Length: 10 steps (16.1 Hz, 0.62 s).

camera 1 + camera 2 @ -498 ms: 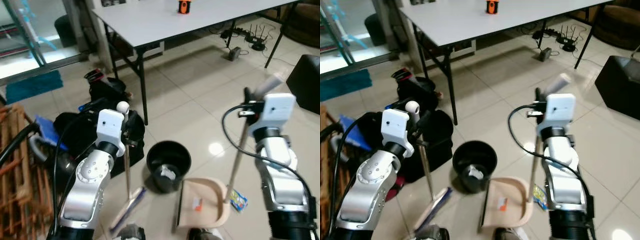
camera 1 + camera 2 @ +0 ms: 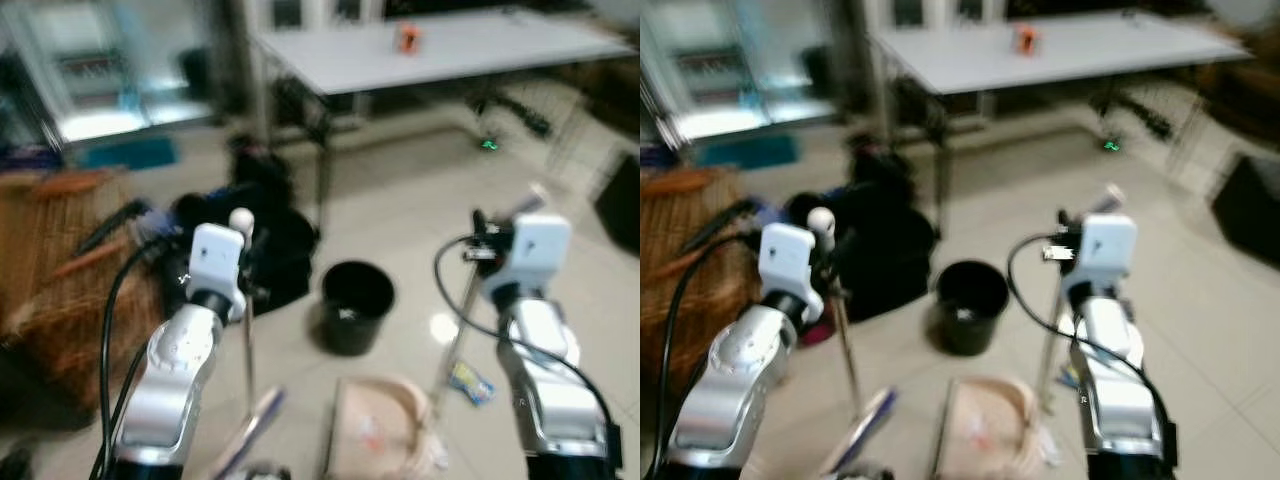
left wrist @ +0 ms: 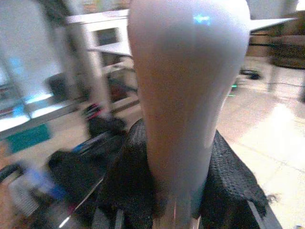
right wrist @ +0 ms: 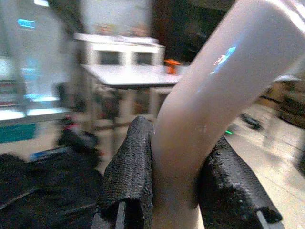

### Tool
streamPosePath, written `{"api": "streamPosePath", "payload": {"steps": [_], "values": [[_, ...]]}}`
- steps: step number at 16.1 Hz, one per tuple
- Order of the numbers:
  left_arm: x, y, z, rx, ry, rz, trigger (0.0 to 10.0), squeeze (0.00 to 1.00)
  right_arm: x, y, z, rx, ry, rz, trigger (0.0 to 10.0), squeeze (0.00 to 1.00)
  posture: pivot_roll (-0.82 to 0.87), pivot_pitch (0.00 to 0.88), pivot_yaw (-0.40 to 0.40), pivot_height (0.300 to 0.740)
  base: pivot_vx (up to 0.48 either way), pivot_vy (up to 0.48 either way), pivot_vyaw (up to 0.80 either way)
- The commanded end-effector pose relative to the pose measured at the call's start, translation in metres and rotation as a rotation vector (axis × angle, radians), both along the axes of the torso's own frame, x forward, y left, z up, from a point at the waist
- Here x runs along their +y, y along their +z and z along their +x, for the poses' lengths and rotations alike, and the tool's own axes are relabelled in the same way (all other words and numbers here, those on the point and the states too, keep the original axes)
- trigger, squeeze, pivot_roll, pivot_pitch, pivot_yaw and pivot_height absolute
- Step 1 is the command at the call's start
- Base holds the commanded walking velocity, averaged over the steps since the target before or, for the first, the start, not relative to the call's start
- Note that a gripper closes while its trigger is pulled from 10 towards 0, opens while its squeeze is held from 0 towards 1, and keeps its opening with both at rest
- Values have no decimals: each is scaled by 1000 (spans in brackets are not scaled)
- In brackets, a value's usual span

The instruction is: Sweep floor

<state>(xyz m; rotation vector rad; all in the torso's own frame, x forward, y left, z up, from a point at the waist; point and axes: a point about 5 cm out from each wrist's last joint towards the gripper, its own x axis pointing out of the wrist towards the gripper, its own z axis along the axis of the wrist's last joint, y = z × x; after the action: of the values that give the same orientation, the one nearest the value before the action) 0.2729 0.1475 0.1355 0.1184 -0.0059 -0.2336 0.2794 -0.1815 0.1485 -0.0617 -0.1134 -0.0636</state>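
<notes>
My left end effector [image 2: 243, 262] pinches the broom [image 2: 246, 330] handle; my right end effector [image 2: 487, 240] pinches the dustpan [image 2: 385, 435] handle, beside the bin [image 2: 354, 305].

My two arms are silver, built of rounded, jointed metal segments, and each wrist carries a white boxy housing. A black cable loops out from the left arm [image 2: 175, 375] and another curves off the right arm [image 2: 545, 375] near its wrist box. In the wrist views my fingers [image 4: 128, 179] are black with a coarse, woven-looking texture on the pads.
</notes>
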Motion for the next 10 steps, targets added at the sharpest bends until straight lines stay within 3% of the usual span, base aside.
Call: {"api": "streamPosePath", "payload": {"steps": [1, 7, 10], "values": [[4, 6, 1, -25, 22, 21, 10000, 0, 6, 2, 0, 3, 15, 28, 10000, 0, 17, 0, 9, 740, 0, 0, 0], [5, 3, -3, 8, 23, 5, 10000, 0, 9, -6, -8, 64, 2, 52, 10000, 0, 24, 0, 7, 740, 0, 0, 0], [7, 3, -3, 17, 29, 3, 10000, 0, 9, -8, -9, 75, -1, 65, 10000, 0, 23, 0, 10, 740, 0, 0, -483]]}}
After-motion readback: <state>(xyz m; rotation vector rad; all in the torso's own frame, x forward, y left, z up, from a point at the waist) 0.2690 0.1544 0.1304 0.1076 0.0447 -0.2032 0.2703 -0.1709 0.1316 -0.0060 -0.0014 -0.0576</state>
